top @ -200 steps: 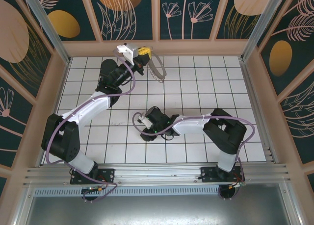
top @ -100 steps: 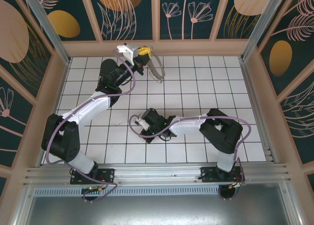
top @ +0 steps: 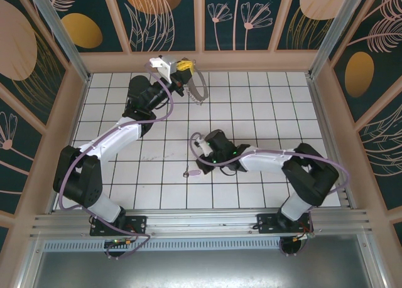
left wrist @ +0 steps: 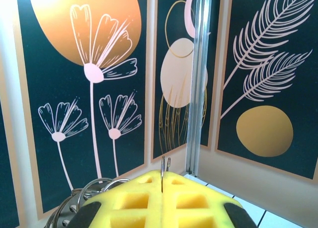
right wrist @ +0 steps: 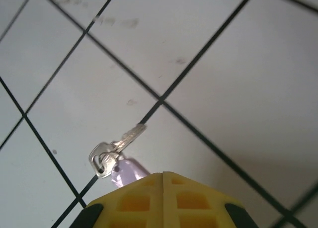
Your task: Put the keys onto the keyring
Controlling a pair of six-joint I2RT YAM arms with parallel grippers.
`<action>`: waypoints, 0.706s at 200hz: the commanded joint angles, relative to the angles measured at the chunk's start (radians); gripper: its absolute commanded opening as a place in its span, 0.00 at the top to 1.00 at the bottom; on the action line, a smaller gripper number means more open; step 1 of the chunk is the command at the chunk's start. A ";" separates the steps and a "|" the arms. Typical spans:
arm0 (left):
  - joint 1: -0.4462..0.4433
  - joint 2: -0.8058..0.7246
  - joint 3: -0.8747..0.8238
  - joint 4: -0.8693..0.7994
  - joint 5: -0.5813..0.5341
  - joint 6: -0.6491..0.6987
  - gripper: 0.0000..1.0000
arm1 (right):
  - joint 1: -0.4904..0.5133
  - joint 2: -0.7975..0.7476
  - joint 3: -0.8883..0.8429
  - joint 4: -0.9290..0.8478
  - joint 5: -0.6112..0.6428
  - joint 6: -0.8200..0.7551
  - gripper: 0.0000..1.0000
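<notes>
The key (right wrist: 118, 144), silvery with a pale lilac head (right wrist: 125, 169), lies flat on a white tile across a dark grout line. In the top view the key (top: 191, 172) rests just below-left of my right gripper (top: 201, 157). The right gripper (right wrist: 163, 177) hovers over it with its yellow pads pressed together and nothing between them; the pads hide part of the lilac head. My left gripper (top: 183, 66) is raised near the back wall, shut on the keyring (top: 200, 87), which hangs to its right. The keyring's thin wire (left wrist: 162, 164) sticks up between the left gripper's (left wrist: 162, 181) pads, small silver rings (left wrist: 92, 188) at lower left.
White tiled floor (top: 264, 112) enclosed by painted dark panels (top: 239, 18) and aluminium posts (top: 330, 34). The left arm (top: 119, 134) stretches diagonally toward the back; the right arm (top: 282, 159) lies low across the middle-right tiles.
The right gripper has closed and drawn back up and to the right, uncovering the key on the tile. The right arm's elbow swung right. The left arm held the keyring nearly still.
</notes>
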 commanded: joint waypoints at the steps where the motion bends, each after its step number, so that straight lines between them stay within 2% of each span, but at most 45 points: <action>1: 0.007 0.011 0.040 0.074 0.018 -0.020 1.00 | -0.050 -0.063 -0.055 0.061 -0.045 0.066 1.00; 26: 0.007 0.014 0.040 0.080 0.018 -0.026 1.00 | -0.054 -0.068 -0.058 0.058 -0.065 0.069 0.99; 41: 0.007 0.016 0.042 0.081 0.018 -0.028 1.00 | -0.022 -0.049 -0.046 0.055 -0.051 0.065 0.77; 58: 0.007 0.016 0.040 0.083 0.016 -0.028 1.00 | 0.034 -0.008 -0.013 0.037 -0.020 0.048 0.65; 107: 0.008 0.010 0.037 0.078 0.014 -0.025 1.00 | 0.156 0.111 0.087 -0.023 0.080 -0.015 0.62; 141: 0.007 0.007 0.034 0.081 0.012 -0.025 1.00 | 0.193 0.164 0.135 -0.058 0.119 -0.049 0.59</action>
